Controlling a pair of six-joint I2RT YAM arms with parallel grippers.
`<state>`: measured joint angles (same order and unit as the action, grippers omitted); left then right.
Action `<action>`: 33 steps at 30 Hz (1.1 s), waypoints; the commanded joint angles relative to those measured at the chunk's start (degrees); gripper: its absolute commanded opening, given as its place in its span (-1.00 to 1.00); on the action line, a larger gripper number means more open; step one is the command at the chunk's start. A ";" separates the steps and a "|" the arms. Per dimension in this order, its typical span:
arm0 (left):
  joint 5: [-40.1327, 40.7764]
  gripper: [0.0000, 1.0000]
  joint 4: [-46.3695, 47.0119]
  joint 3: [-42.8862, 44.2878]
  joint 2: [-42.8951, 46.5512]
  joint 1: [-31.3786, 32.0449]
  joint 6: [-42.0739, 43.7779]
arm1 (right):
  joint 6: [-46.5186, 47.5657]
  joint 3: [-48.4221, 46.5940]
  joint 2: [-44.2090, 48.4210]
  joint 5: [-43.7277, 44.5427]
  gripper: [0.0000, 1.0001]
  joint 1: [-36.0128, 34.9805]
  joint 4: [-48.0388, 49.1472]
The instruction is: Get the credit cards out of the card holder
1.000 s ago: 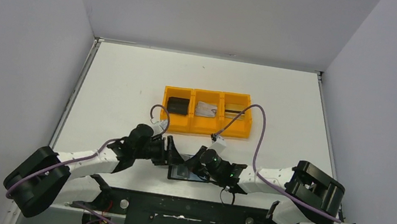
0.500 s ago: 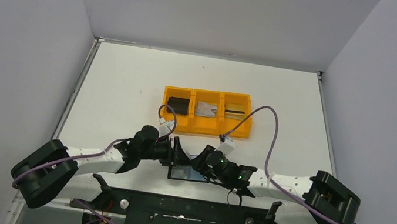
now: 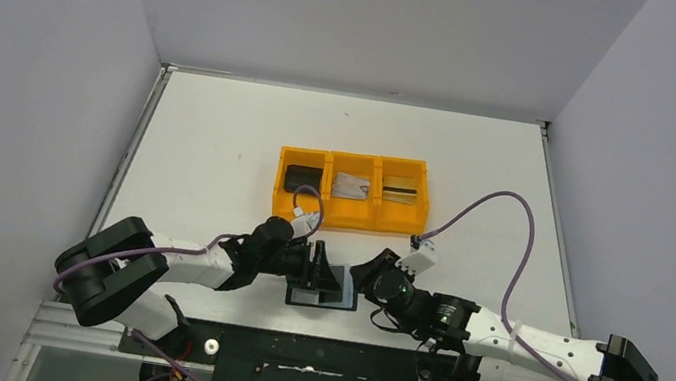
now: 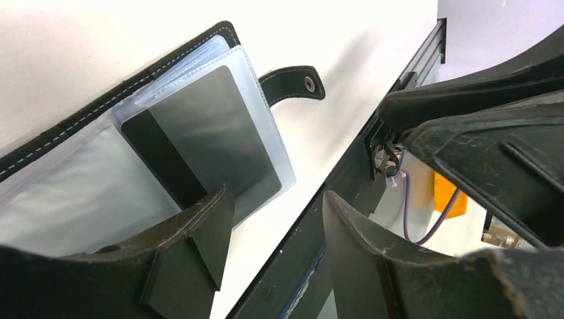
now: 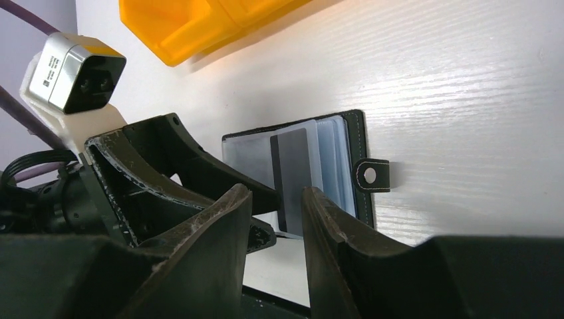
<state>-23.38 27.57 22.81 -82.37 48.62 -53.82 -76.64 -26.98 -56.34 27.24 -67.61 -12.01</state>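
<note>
Card holder point(image 3: 323, 290) lies open at lower centre, a grey striped card point(image 4: 206, 139) in its clear sleeve point(image 4: 66, 199). Left gripper point(image 4: 278, 206), jaws apart, sits low over it. Right gripper point(image 5: 274, 196), jaws apart and empty, is just beside.

Left gripper point(image 3: 317, 266) reaches in low over the table, jaws parted; right gripper point(image 3: 370, 274) faces it, low, jaws narrowly apart.

Free gap between card holder point(image 3: 330, 297) and orange tray point(image 3: 350, 221)
</note>
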 commanded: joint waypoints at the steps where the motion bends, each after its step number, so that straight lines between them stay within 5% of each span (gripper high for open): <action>1: 2.89 0.04 -0.63 2.84 3.13 0.18 2.10 | 2.04 0.96 2.71 4.28 -0.30 -0.57 1.96; 10: 21.28 0.12 -24.34 2.51 20.31 -2.55 4.40 | 9.24 -5.42 -7.23 -0.12 -0.30 -1.35 6.38; 16: 16.38 0.12 -23.82 -4.15 29.25 -7.97 2.58 | 10.84 -12.86 -17.96 -1.48 -0.29 -2.46 5.16; 33: 8.77 0.04 -21.73 -0.94 17.13 -7.15 5.48 | 3.10 -14.87 -27.75 -1.38 -0.32 -0.75 -4.44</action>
<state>-12.38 2.72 19.03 -64.86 40.93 -49.71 -71.05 -43.13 -84.42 24.43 -69.04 -16.64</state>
